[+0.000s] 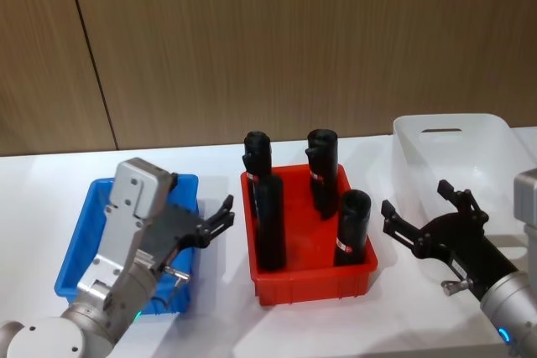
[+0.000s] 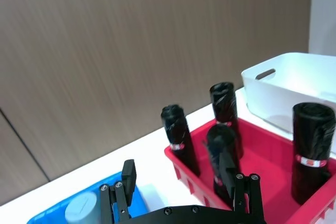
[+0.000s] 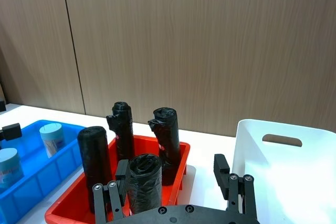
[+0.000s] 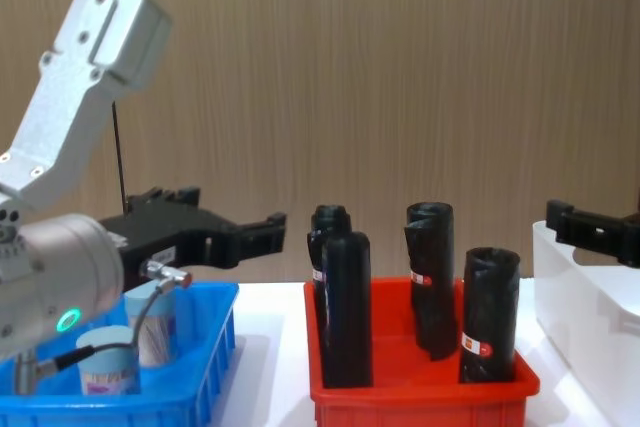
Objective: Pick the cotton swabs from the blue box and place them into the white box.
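While the left gripper [image 1: 225, 213] hovers, cotton swabs [image 4: 108, 372] sit half hidden.

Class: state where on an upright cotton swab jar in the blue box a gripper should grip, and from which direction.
Probably grip the cotton swab jar across its round wall just under the flat lid, coming in level from the side: it stands upright in the blue box. The open left gripper is nearest.

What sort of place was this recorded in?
Probably a robotics test bench indoors: a white table against a wood-panelled wall, with the blue box, a red bin and the white box lined up.
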You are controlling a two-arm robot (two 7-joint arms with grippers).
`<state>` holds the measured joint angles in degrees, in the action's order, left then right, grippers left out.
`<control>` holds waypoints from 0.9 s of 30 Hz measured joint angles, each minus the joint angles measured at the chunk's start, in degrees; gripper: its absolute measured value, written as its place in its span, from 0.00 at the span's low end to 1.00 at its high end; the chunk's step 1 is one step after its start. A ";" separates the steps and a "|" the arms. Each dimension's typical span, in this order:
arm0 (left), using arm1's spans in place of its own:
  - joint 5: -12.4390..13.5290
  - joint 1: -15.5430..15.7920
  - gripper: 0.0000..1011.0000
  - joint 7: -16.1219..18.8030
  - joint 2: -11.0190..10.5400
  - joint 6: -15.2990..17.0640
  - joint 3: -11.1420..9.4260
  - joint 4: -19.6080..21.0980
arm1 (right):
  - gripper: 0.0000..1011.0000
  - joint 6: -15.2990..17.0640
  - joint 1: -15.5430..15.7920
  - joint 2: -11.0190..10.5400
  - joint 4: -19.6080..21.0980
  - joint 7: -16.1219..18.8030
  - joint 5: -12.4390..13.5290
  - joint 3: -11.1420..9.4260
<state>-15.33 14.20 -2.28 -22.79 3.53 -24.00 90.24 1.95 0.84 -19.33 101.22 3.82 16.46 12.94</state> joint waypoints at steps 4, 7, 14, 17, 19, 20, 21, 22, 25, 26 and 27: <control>-1.60 -0.16 0.99 0.27 -0.33 0.83 0.62 -0.60 | 0.99 0.00 0.00 0.00 0.00 0.00 0.00 0.00; -2.92 -0.42 0.99 0.95 -0.62 1.49 1.11 -0.92 | 0.99 0.00 0.00 0.00 0.00 0.00 0.00 0.00; -6.14 -1.16 0.99 3.55 -1.25 3.63 2.21 -1.34 | 0.99 0.00 0.00 0.00 0.00 0.00 0.00 0.00; -7.30 -1.49 0.99 4.78 -1.48 4.81 2.65 -1.46 | 0.99 0.00 0.00 0.00 0.00 0.00 0.00 0.00; -7.95 -1.65 0.99 5.43 -1.58 5.51 2.85 -1.52 | 0.99 0.00 0.00 0.00 0.00 0.01 0.00 0.00; -8.51 -1.78 0.99 5.99 -1.68 6.12 3.06 -1.58 | 0.99 0.00 0.00 0.00 0.00 0.00 0.00 0.00; -8.77 -1.86 0.99 6.26 -1.74 6.45 3.18 -1.62 | 0.99 0.00 0.00 0.00 0.00 0.00 0.00 0.00; -9.02 -1.92 0.99 6.50 -1.79 6.75 3.28 -1.67 | 0.99 0.00 0.00 0.00 0.00 0.00 0.00 0.00; -10.02 -2.06 0.99 7.57 -1.94 8.12 3.66 -1.85 | 0.99 0.00 0.00 0.00 0.00 0.00 0.00 0.00; -10.47 -2.11 0.99 8.02 -1.99 8.78 3.84 -1.98 | 0.99 0.00 0.00 0.00 0.00 0.00 0.00 0.00; -10.92 -2.11 0.99 8.46 -2.02 9.51 4.05 -2.15 | 0.99 0.00 0.00 0.00 0.00 0.00 0.00 0.00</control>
<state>-26.25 12.09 6.17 -24.81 13.04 -19.95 88.09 1.95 0.84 -19.34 101.23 3.82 16.46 12.94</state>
